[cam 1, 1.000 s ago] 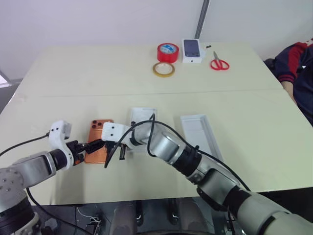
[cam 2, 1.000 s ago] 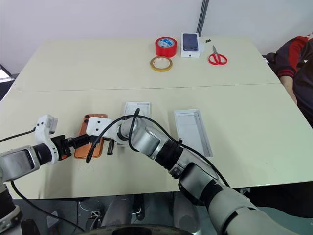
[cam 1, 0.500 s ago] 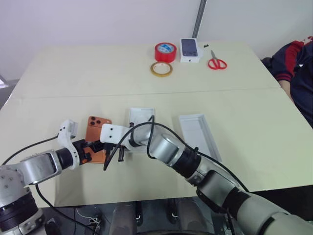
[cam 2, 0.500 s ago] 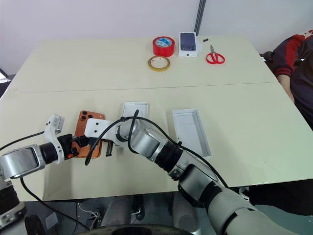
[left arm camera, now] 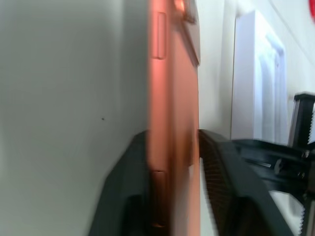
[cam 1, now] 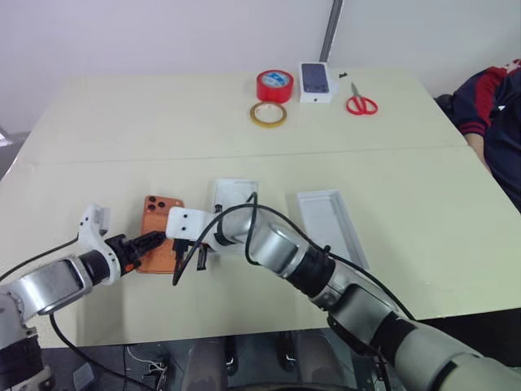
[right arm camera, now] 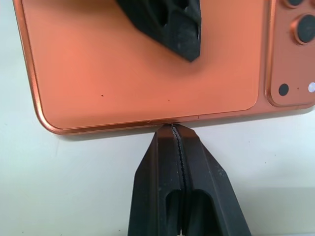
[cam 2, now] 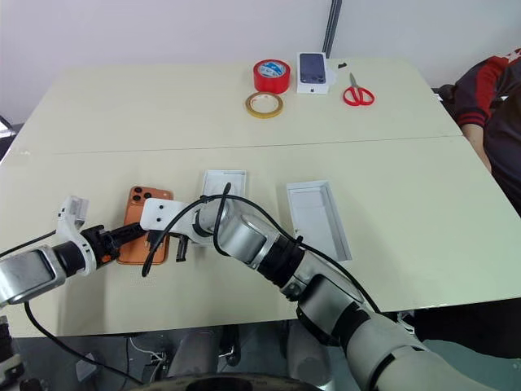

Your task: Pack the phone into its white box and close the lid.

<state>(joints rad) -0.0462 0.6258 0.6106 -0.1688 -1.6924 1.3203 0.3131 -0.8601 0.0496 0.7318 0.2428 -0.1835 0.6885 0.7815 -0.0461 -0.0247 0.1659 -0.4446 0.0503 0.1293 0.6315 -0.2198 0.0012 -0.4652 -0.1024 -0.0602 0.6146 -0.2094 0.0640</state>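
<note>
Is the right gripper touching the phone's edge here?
Touching. In the right wrist view the shut right gripper has its tips pressed against the long edge of the phone, with no gap.

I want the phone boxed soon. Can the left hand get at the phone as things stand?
Probably yes: the left hand already has a finger on each face of the phone about midway along its left edge. The shut right hand only touches one long edge and does not block it.

No legible txt, brand or nos. anywhere; red tape roll (cam 1: 276,85) at 12 o'clock shows unreadable marks only.
</note>
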